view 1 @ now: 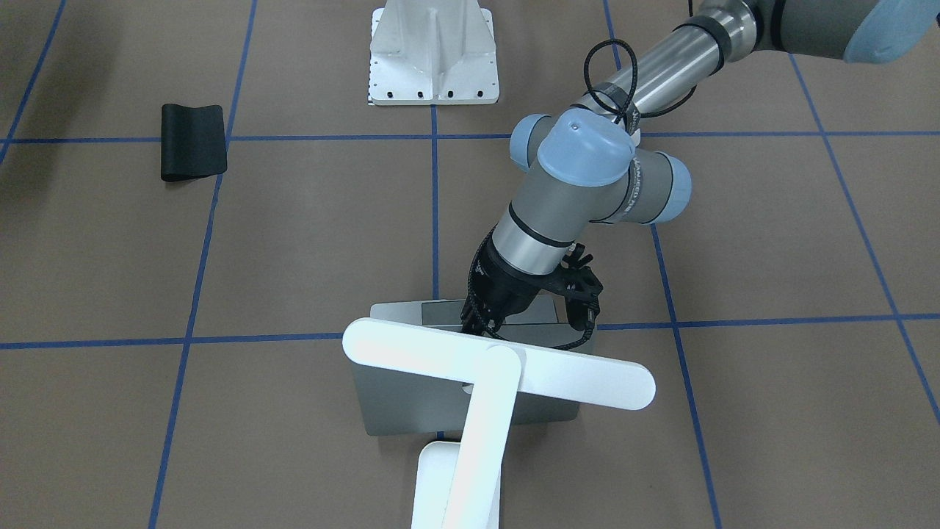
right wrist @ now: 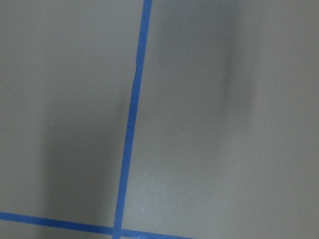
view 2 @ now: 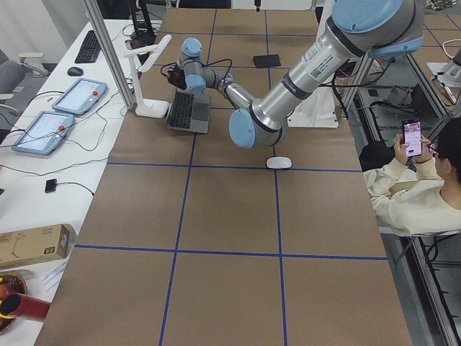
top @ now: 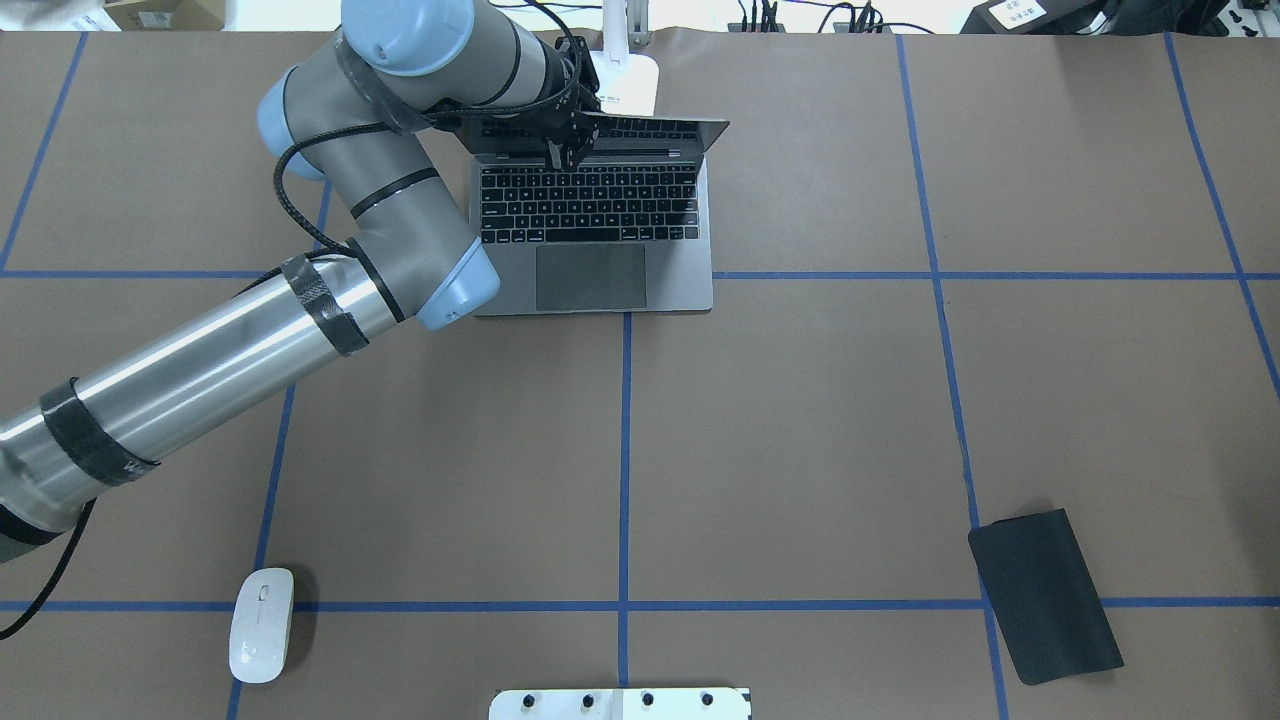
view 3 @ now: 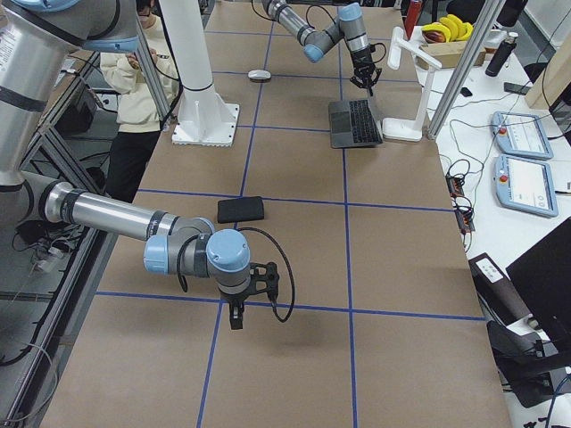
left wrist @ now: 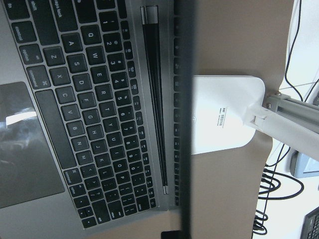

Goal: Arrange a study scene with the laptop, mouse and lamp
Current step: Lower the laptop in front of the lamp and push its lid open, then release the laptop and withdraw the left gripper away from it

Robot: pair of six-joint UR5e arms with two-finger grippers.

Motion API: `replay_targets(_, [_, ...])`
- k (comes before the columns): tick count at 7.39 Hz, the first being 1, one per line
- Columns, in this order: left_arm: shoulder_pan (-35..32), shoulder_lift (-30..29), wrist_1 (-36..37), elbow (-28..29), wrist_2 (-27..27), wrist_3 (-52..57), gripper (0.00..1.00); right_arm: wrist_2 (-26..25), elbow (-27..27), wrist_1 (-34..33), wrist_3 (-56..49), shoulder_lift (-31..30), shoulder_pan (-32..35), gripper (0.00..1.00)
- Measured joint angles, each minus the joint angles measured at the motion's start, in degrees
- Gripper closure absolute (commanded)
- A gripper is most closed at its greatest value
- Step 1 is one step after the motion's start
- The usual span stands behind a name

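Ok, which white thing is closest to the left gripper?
The lamp, standing just beyond the laptop where the left gripper is; the mouse and pedestal sit far off.

Opposed overhead and front views, laptop [top: 590,277] common to both.

The left arm [view 2: 302,76] is stretching far across the table [view 2: 230,288], its left gripper [view 2: 175,76] hanging at the raised lid of the open laptop [view 2: 189,112], with the lamp [view 2: 153,109] standing just beside it. The mouse [view 2: 279,163] is lying well apart from them, near the arm's elbow. A person [view 2: 410,191] is sitting at the table's edge, holding up a phone [view 2: 412,137].
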Motion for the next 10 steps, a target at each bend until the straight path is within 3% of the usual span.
replay_targets(1, [0.29, 0.09, -0.66, 0.35, 0.02, 1.49, 0.82, 0.03, -0.07, 0.00, 0.02, 0.04, 0.00, 0.00])
replay_targets(2, [0.48, 0.33, -1.48, 0.70, 0.04, 2.98, 0.78, 0.04, -0.09, 0.00, 0.02, 0.10, 0.00, 0.00])
replay_targets(3, [0.56, 0.68, -2.22, 0.72, 0.01, 4.10, 0.49, 0.04, -0.11, 0.00, 0.05, 0.14, 0.00, 0.00])
replay_targets(4, [0.47, 0.93, -2.62, 0.58, -0.02, 4.89, 0.27, 0.04, -0.10, 0.00, 0.06, 0.21, 0.00, 0.00])
replay_targets(7, [-1.17, 2.35, -2.58, -1.87, -1.82, 6.22, 0.22, 0.04, -0.09, 0.02, 0.03, 0.64, 0.00, 0.00])
replay_targets(10, [-3.83, 10.93, -2.07, -12.04, -6.10, 10.41, 0.21, 0.12, -0.70, 0.02, 0.88, 2.13, 0.00, 0.00])
